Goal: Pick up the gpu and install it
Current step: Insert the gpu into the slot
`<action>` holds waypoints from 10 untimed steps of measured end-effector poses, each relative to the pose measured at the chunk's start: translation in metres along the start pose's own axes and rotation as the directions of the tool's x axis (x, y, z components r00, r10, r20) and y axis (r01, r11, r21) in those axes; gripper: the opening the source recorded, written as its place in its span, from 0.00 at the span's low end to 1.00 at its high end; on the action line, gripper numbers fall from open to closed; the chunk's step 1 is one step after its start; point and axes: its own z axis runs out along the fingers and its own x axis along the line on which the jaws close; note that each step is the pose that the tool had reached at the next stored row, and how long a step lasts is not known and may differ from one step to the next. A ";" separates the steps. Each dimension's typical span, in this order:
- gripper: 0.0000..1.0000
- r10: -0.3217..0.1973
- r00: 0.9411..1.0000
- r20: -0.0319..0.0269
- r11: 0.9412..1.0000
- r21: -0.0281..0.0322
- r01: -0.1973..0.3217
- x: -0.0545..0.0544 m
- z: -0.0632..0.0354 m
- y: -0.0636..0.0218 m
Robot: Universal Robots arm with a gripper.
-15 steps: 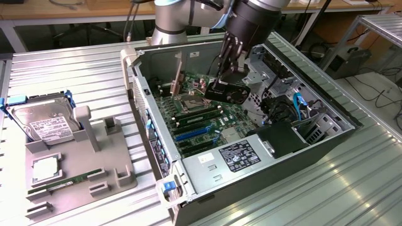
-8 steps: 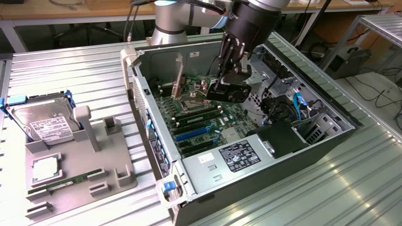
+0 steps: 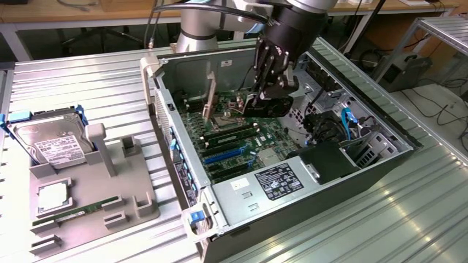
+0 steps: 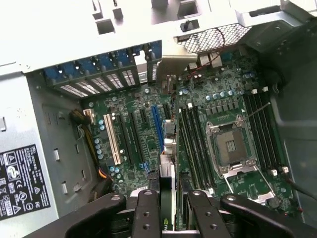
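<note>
Gripper (image 3: 269,94): we are reaching down into the open case with it. In the wrist view the gripper (image 4: 168,201) is showing two black fingers (image 4: 146,213), one on each face of a thin card. The jaws are standing mostly closed and clamping the card between them.
Gpu (image 3: 274,105): we are holding it on edge inside the case, with its round black fan facing the exterior camera. In the wrist view we are looking along the gpu (image 4: 167,181) edge-on. It is running from the fingers toward the rear slot openings, with its silver bracket (image 4: 176,60) at that end.
Gpu's place: it is hanging over the board (image 3: 241,148), in line with the slots, between the blue slot (image 4: 157,124) and the memory slots (image 4: 190,144). We cannot tell whether its lower edge is touching a slot.
Case (image 3: 329,219): it is lying on its side on the table (image 3: 87,82), with the open side up.
Socket (image 4: 230,146): it is sitting beyond the memory slots from the gpu, and its metal frame is showing.
White slot (image 4: 113,139): it is lying beside the blue one, on the side away from the gpu.
Fixture (image 3: 124,192): we are seeing this grey holder on the table at the exterior view's left, well apart from the gripper. It is carrying a hard drive (image 3: 47,145), a square chip (image 3: 52,197) and a memory stick (image 3: 73,213).
</note>
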 end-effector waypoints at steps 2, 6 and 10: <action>0.26 -0.028 1.000 -0.002 1.000 0.004 0.028 0.000 0.0003 0.0000; 0.26 -0.084 0.996 -0.007 0.996 0.012 0.084 0.000 0.0011 -0.0001; 0.26 -0.144 0.989 -0.012 0.989 0.016 0.145 0.000 0.0022 -0.0003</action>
